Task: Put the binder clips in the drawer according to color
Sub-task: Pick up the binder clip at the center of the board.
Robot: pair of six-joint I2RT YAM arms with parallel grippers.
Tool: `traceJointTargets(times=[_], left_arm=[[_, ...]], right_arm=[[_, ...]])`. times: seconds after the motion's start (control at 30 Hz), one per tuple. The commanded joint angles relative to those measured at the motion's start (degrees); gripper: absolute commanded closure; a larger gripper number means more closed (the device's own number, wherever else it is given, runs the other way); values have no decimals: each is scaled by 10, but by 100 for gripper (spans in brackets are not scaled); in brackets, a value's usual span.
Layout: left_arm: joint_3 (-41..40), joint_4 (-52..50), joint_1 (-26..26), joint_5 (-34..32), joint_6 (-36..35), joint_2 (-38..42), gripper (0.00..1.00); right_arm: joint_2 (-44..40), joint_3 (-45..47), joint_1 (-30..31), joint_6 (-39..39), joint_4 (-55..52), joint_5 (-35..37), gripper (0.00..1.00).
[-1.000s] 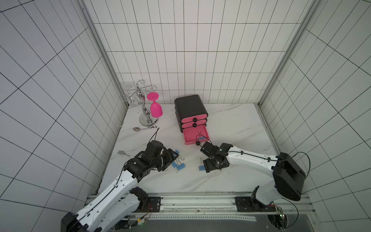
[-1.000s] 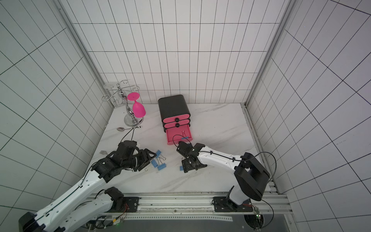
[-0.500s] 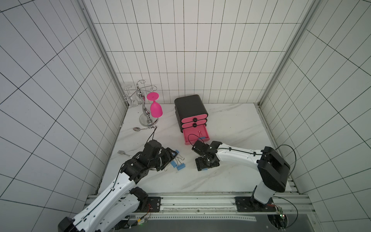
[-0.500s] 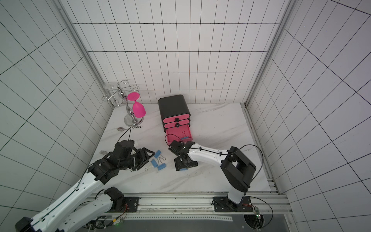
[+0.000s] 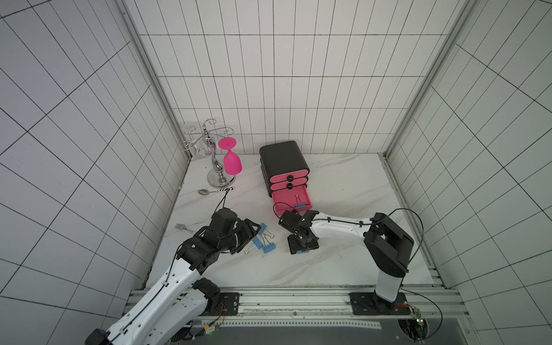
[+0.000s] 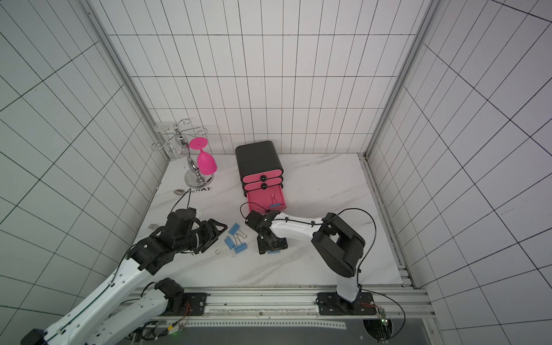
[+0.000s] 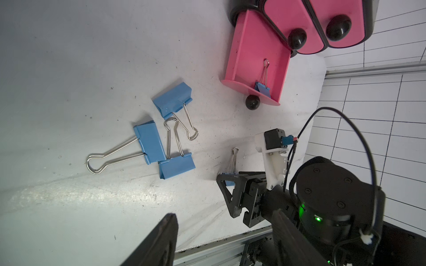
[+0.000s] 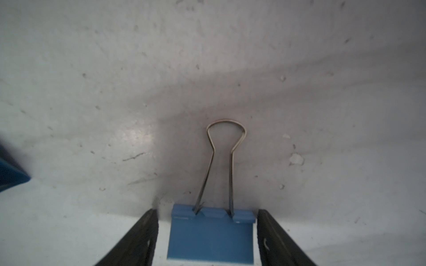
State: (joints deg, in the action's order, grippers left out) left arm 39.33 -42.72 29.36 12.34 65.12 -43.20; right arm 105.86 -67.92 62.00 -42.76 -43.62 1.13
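Right tool (image 8: 207, 210) straddles a blue binder clip (image 8: 211, 237) flat on the surface (image 5: 343, 185), jaws apart, not gripping; left tool (image 5: 253, 231) gapes empty. An uneven pinch may skid the clip away from the open bottom drawer (image 5: 283, 198).

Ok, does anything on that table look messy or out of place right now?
Slightly. Three blue clips lie in a heap with two wire handles crossed. A spoon and a fork lie loose near the left wall. Nothing looks spilled or broken.
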Motion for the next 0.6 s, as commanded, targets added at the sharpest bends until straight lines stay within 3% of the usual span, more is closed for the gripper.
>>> traceJointTargets(times=[0.0,0.33,0.57], left_arm=[[7,-2,-9,11,-14,8,32],[5,13,-17,19,-17,3,32],[36,23,-35,30,-38,-28,32]], right_arm=[[5,-1,4,-12,-15,8,33],[-47,35,2,-17,-16,26,57],[-116,40,-36,-2,-33,40,62]])
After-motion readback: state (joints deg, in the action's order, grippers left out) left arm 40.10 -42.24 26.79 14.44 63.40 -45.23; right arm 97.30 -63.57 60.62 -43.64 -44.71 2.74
